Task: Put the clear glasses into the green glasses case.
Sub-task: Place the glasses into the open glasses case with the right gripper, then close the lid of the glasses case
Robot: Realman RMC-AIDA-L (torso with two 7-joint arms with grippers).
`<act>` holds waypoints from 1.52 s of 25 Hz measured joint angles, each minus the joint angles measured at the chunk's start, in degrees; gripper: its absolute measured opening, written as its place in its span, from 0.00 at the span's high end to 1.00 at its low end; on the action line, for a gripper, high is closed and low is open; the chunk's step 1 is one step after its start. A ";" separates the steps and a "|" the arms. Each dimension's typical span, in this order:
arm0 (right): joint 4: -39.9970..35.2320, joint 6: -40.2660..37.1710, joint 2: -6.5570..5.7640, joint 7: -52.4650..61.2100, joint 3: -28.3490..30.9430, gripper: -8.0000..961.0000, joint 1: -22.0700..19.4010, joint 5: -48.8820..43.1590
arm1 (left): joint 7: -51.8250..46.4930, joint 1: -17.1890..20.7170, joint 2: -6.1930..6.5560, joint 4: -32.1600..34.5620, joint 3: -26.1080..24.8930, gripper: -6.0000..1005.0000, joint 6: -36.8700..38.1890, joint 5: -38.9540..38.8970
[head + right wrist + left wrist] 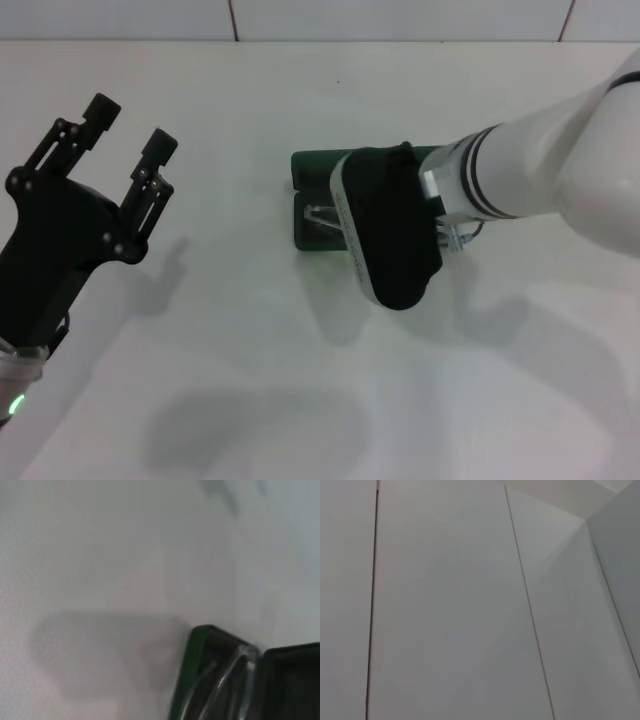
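The green glasses case (310,168) lies open at the middle of the white table, its lid standing up at the far side. The clear glasses (322,216) rest in its dark base, and a bit of clear frame (458,236) shows at the case's left end. In the right wrist view the case (197,650) shows one corner, with the glasses' thin clear arms (225,677) inside. My right gripper (390,235) hangs directly over the case, and its black body hides most of it. My left gripper (130,125) is open and empty, raised at the far left.
The white table (250,380) spreads bare in front of the case and to its left. A tiled wall (300,18) runs along the back edge. The left wrist view holds only white panels (445,605) with thin seams.
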 joint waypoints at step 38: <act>-8.11 9.95 -0.03 -2.06 0.20 0.37 -10.07 -2.58 | 0.00 -0.04 0.00 0.20 0.04 0.47 -0.10 -0.07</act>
